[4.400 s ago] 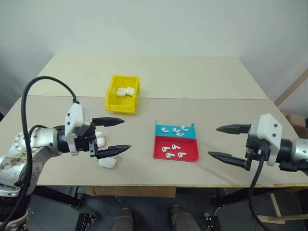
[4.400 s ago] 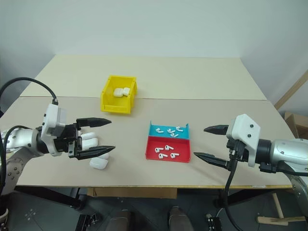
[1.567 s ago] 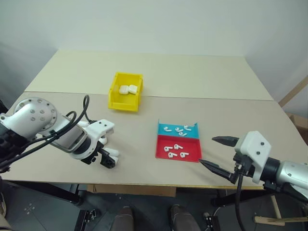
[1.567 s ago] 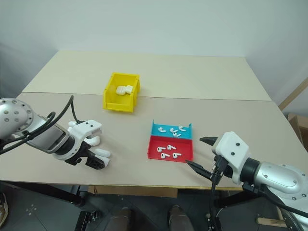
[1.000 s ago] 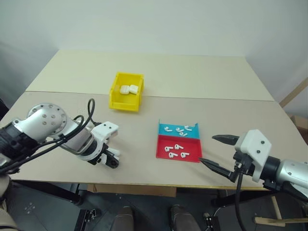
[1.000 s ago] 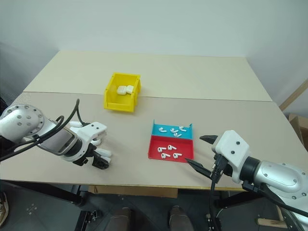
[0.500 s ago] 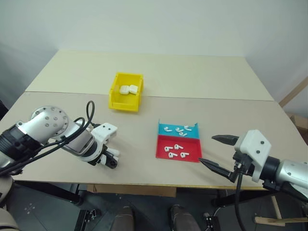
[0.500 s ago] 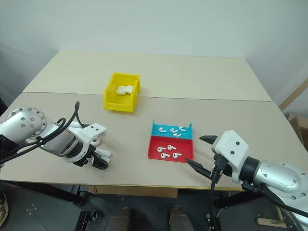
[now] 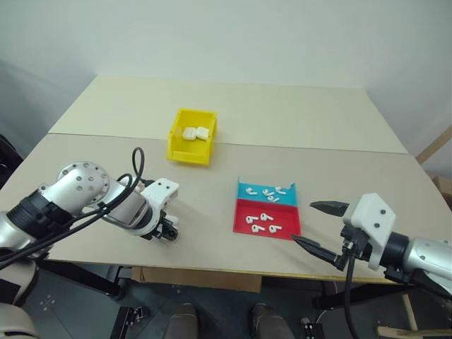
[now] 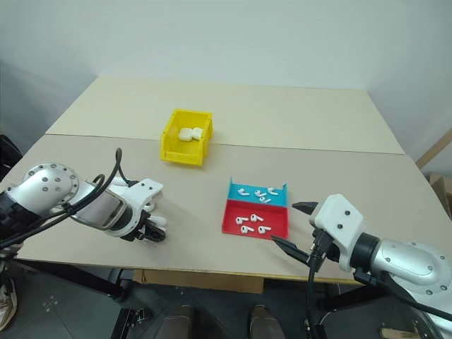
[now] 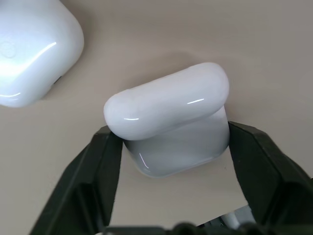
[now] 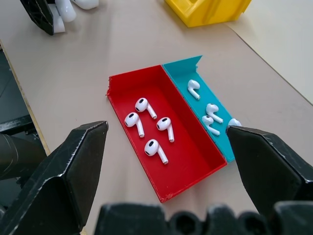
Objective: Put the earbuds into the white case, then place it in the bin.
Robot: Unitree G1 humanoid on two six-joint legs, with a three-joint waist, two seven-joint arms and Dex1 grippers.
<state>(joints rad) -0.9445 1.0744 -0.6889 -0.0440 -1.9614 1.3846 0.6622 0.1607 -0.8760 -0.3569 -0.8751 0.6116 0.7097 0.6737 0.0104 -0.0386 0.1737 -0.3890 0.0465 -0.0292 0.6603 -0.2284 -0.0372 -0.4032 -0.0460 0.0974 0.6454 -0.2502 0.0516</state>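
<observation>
Two black fingers of the left gripper clamp a small glossy white rounded plastic case against the beige tabletop, at the head view's lower left. A second white case lies close beside it. Lower right, the right gripper hangs wide open and empty; tiny white earbuds fill the red-and-blue tray, and a yellow plastic bin sits upper centre.

Beige table, plain white wall
</observation>
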